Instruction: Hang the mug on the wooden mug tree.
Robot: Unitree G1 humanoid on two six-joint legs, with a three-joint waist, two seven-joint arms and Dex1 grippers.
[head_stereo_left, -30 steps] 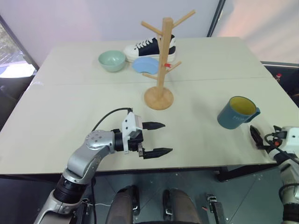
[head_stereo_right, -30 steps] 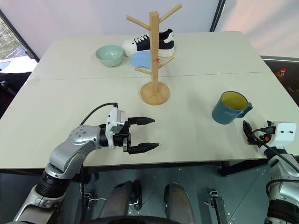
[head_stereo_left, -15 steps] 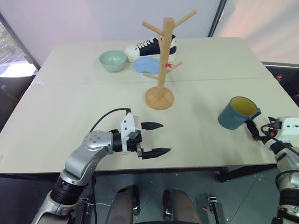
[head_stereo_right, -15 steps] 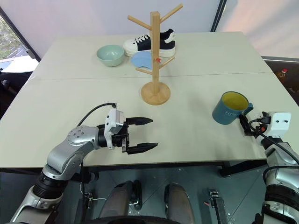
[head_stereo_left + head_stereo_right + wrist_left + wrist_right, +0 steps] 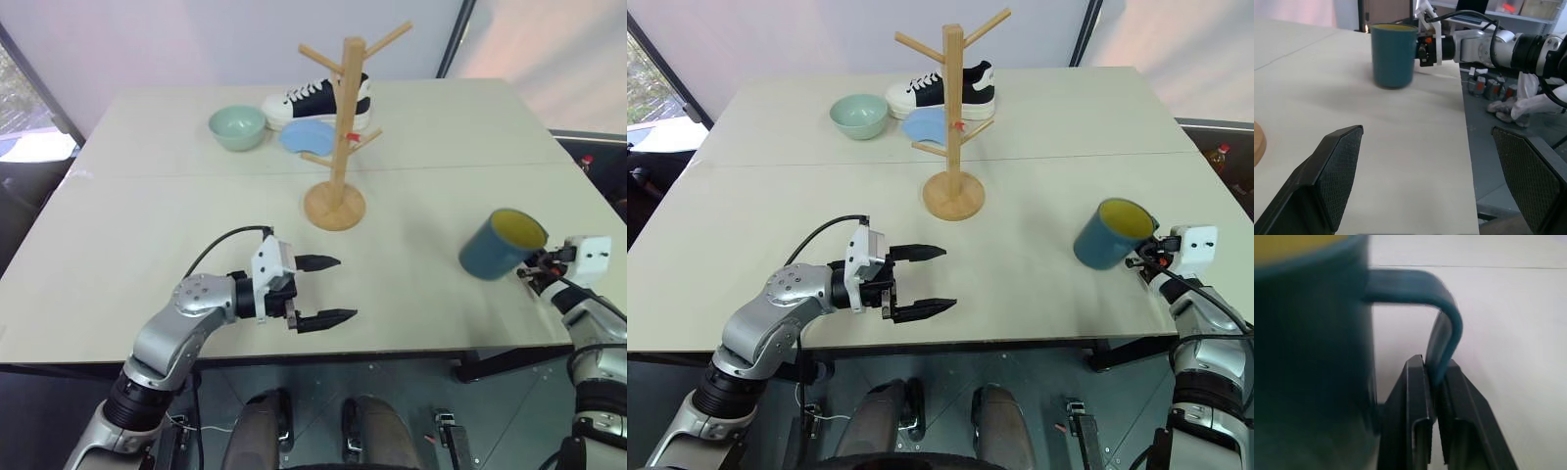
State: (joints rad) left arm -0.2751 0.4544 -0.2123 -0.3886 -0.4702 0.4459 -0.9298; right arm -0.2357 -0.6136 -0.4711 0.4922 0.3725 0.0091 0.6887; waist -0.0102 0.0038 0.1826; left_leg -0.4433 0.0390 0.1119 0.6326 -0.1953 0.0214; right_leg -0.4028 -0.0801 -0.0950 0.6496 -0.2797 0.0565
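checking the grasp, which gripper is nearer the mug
Right. The right gripper is shut on the mug handle. The left gripper hangs open, well to the mug's left.

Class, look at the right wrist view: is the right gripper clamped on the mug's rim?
No. The right gripper is shut on the handle of the mug, its two black fingers pinching the handle's lower part, not the rim.

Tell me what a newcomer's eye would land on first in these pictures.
First, the blue-teal mug with its yellow inside, near the table's right edge, its handle pinched in the right tool. Next, the wooden mug tree standing mid-table, its pegs bare. Behind it lie a black-and-white sneaker and a pale green bowl, while the left tool hovers open near the front edge.
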